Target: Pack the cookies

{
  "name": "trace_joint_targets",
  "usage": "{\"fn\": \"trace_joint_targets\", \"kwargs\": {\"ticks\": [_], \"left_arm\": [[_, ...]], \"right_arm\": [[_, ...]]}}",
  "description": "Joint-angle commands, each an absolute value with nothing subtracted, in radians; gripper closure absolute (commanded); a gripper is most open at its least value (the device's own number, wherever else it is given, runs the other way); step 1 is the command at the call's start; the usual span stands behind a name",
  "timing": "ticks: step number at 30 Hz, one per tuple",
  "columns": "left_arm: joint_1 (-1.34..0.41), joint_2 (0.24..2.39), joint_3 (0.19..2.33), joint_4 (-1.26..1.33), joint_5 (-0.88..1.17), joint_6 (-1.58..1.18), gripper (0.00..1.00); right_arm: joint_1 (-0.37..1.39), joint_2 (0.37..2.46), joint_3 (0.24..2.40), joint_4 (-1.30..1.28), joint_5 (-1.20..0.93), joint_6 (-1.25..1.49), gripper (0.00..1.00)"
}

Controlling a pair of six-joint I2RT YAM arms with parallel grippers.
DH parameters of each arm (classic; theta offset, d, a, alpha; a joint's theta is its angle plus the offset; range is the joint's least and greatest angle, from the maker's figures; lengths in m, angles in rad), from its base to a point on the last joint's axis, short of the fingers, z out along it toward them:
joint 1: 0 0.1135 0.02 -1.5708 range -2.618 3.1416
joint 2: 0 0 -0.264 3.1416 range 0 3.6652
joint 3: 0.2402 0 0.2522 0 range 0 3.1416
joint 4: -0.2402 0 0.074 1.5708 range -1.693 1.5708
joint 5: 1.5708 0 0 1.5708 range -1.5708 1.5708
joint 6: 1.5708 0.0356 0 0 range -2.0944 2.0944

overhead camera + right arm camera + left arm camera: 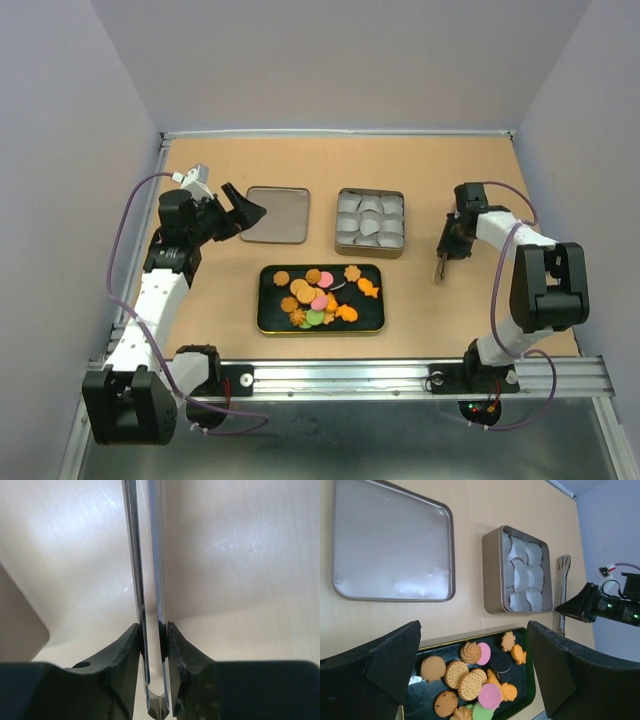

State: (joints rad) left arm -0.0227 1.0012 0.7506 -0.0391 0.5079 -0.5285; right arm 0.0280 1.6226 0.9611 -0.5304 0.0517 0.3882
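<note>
Steel first: pinches the tongs (150,570) between the fingers of the right gripper (152,630), pads pressed on both blades close to the looped end, blades squeezed nearly together; sits low over the table (450,170), just right of the tin (370,250) of white paper cups (370,218); cannot tell whether resting on the wood or just off it.

Holds nothing in the left gripper (243,213); stands with jaws wide apart beside the silver lid (275,213), looking down on tin and tray.

Leaves the cookies (320,295) untouched, heaped on the black tray (370,322) in front of the tin; none in a cup so far.

Judged as the step in hand: securing and raising the tongs.

To do it well: keep the squeeze firm enough to stop the tool swivelling in the pads, yet mind that a clamp this near the loop probably shuts the far tips; lift straight up and hold level; clear the tin's wall before swinging toward the tray; ease the grip a little on arrival to let the tips part; pick a cookie at the edge of the heap, not the middle; keep the left arm out of the path.
</note>
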Motion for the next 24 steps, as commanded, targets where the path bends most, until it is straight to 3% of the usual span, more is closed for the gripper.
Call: {"fn": "trace_joint_targets", "kwargs": {"ticks": [1, 6, 12, 15, 19, 24], "left_arm": [[-0.043, 1.031, 0.874, -0.119, 0.396, -0.474, 0.01], [-0.119, 1.123, 1.012, -0.259, 0.246, -0.393, 0.01], [-0.212, 1.192, 1.204, -0.357, 0.212, -0.287, 0.01], [-0.178, 1.114, 1.160, -0.279, 0.143, -0.449, 0.01], [-0.167, 1.083, 1.005, -0.149, 0.256, -0.532, 0.01], [-0.169, 1.095, 1.028, -0.254, 0.192, -0.503, 0.01]], "right_arm": [[0.044, 1.525, 1.081, -0.635, 0.064, 0.402, 0.76], [0.097, 1.491, 1.278, -0.768, 0.068, 0.416, 0.78], [0.210, 1.494, 1.515, -0.923, -0.205, 0.423, 0.76], [0.366, 1.499, 1.646, -0.988, -0.264, 0.436, 0.74], [0.538, 1.500, 1.749, -1.058, -0.314, 0.485, 0.71], [0.684, 1.537, 1.828, -1.147, -0.344, 0.509, 0.71]]}}
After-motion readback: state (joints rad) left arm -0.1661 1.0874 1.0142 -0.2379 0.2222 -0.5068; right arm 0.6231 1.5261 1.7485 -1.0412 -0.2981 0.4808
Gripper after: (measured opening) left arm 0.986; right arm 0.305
